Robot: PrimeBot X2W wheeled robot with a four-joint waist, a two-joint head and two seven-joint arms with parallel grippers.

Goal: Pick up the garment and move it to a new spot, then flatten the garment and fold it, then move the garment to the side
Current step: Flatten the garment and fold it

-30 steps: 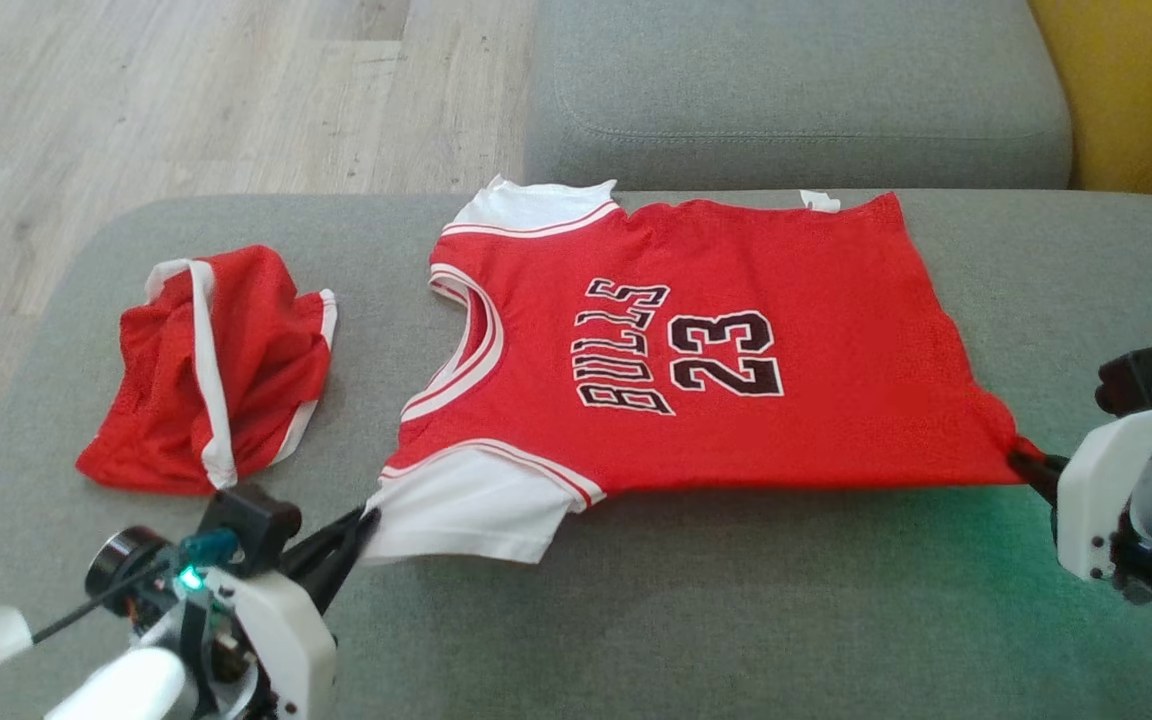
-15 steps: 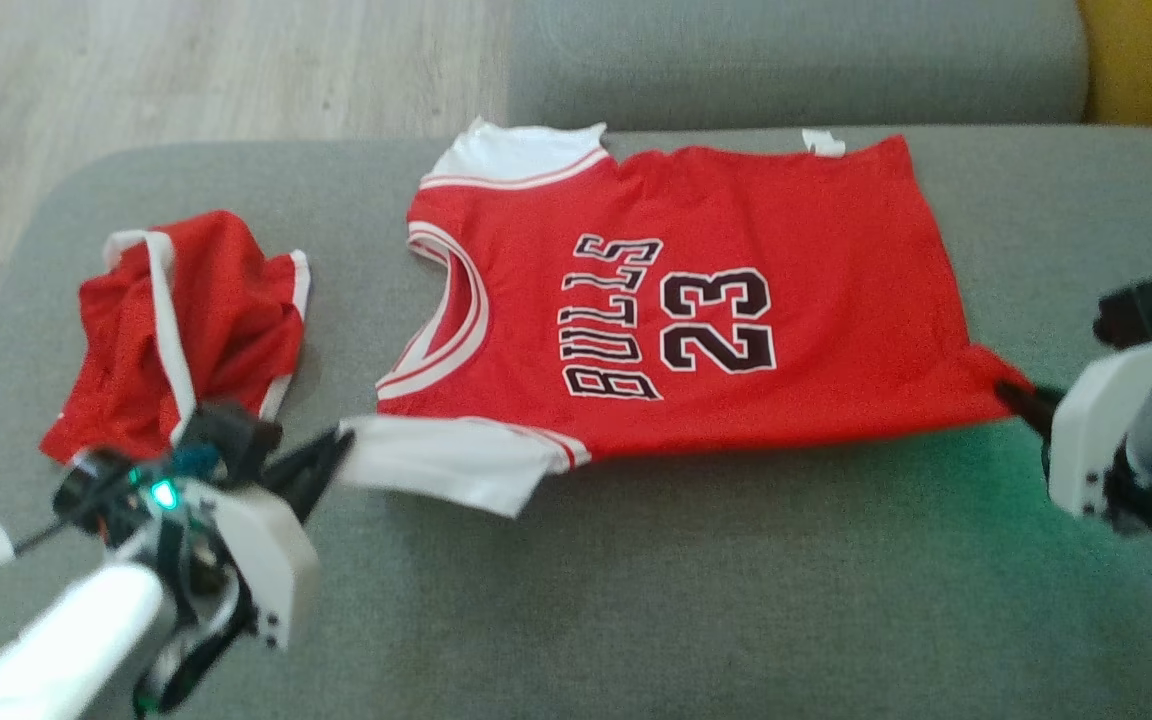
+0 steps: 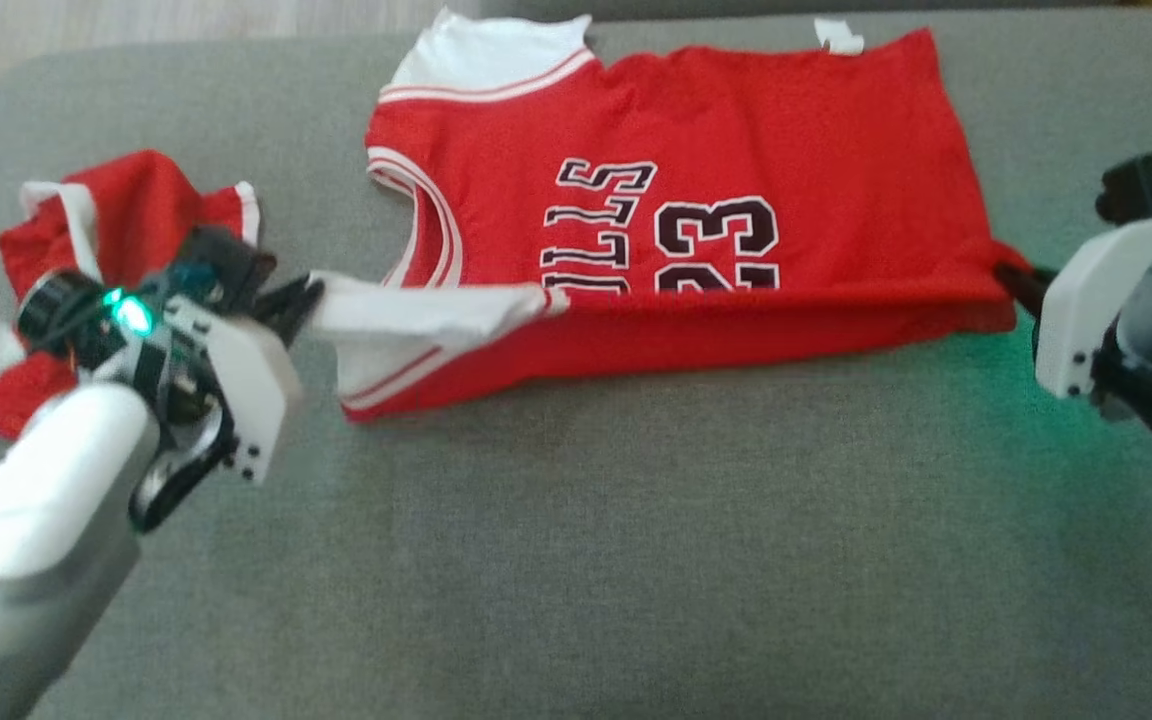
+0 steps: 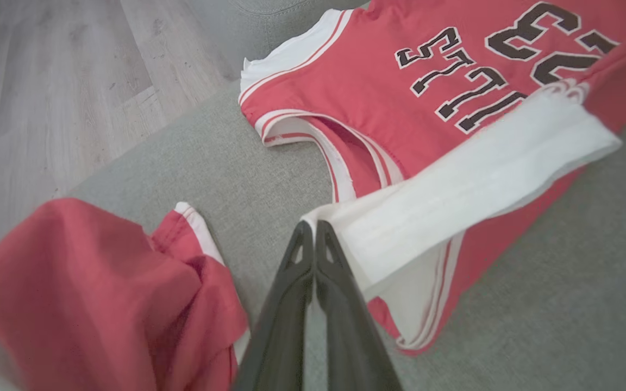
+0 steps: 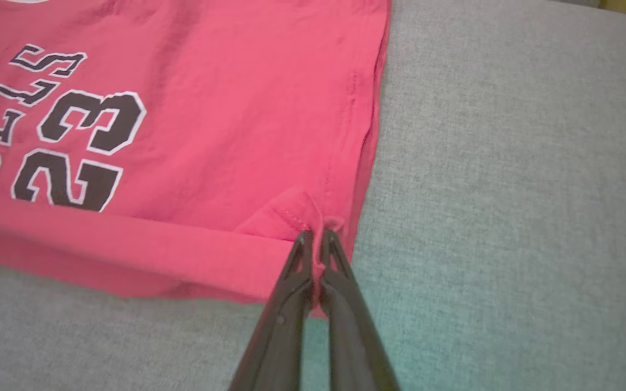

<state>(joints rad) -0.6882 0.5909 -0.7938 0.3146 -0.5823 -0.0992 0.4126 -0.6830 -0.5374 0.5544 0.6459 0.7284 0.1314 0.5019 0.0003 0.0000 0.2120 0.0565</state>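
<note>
The near part of the grey fabric sofa cushion [image 3: 636, 550] lies bare. Farther in, the left gripper [image 3: 308, 296] is clenched on the white sleeve of the red white-sleeved jersey [image 3: 736, 120], and the right gripper [image 3: 1012, 277] pinches its hem corner. The jersey's near edge is raised and rolled over the black lettering, and its far side rests near the cushion's far edge. The crumpled red white-trimmed shorts [image 3: 126, 195] sit by the left edge.

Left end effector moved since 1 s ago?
Yes. The left end effector, shut on the jersey, went forward: before it sat nearer than the shorts, now beside them.
</note>
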